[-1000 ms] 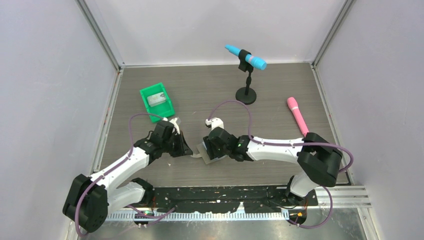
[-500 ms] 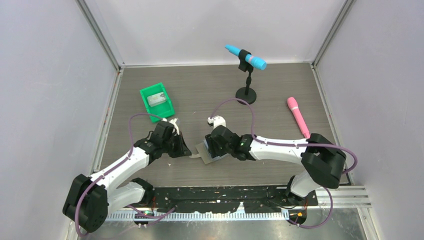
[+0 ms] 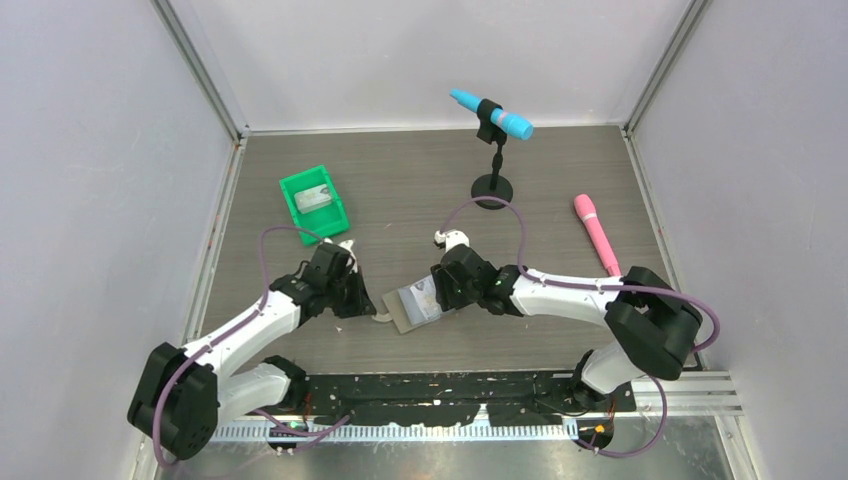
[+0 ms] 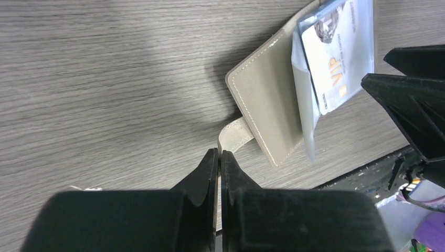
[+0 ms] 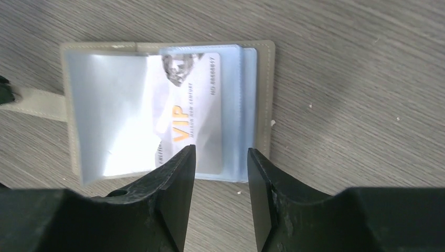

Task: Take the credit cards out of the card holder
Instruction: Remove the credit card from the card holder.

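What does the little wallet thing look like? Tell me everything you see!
The card holder lies open on the wooden table. Its cover looks like grey-beige stitched leather, with clear bluish plastic sleeves inside; one sleeve is turned over, and a white VIP card shows in them. The left gripper pinches its small tab. The open right gripper hovers at its edge.

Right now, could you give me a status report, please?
Left claw shut on tab. Right claw open over VIP card, in open card holder. Clear sleeve overlaps card's edge.
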You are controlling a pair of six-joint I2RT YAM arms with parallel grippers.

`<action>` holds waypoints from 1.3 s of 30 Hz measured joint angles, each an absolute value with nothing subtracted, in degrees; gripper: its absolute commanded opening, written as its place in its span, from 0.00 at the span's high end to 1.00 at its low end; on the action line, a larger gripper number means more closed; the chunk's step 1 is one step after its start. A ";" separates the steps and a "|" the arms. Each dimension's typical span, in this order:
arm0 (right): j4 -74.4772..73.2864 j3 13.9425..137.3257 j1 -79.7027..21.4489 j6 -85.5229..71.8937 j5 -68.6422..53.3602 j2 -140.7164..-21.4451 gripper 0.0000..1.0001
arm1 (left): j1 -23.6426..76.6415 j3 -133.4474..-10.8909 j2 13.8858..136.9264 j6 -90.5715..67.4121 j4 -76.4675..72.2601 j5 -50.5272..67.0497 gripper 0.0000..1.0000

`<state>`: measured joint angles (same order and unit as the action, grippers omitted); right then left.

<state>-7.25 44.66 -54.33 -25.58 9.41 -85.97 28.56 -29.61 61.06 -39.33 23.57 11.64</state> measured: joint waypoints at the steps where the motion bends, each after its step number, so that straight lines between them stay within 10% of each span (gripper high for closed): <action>1: -6.90 44.10 -53.84 -25.58 8.60 -85.95 0.54 | 28.56 -29.98 61.34 -38.98 24.25 11.11 0.95; 15: -4.62 42.11 -52.29 -26.85 1.85 -82.70 0.59 | 28.67 -40.75 56.90 -38.52 31.53 7.27 0.60; 39: 4.54 42.11 -45.60 -28.88 -9.06 -90.72 0.64 | 34.13 -35.68 70.48 -46.26 4.38 18.17 0.68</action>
